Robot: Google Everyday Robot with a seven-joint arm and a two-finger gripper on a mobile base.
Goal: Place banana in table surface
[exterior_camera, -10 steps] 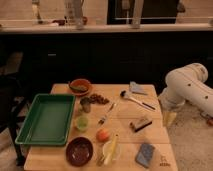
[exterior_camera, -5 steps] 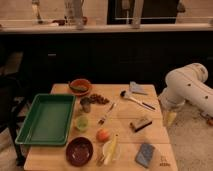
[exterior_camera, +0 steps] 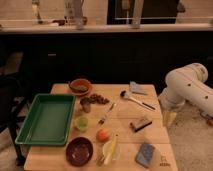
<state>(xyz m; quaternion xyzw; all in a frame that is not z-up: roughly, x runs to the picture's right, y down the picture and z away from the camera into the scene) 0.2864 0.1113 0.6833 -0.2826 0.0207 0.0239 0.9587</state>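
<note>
The banana (exterior_camera: 110, 148), pale yellow and slim, lies across a small white dish (exterior_camera: 117, 152) near the front edge of the tan wooden table surface (exterior_camera: 125, 134). My gripper (exterior_camera: 170, 120) hangs pointing down from the white arm (exterior_camera: 187, 87), just off the table's right edge. It is well to the right of the banana and apart from it. It is open, and nothing shows between its fingers.
A green tray (exterior_camera: 46, 120) fills the table's left side. Around the banana are an orange-red fruit (exterior_camera: 102, 135), a dark bowl (exterior_camera: 79, 150), a green cup (exterior_camera: 81, 122), a fork (exterior_camera: 107, 114) and a blue sponge (exterior_camera: 145, 154). Farther back are an orange bowl (exterior_camera: 80, 86) and a ladle (exterior_camera: 135, 100).
</note>
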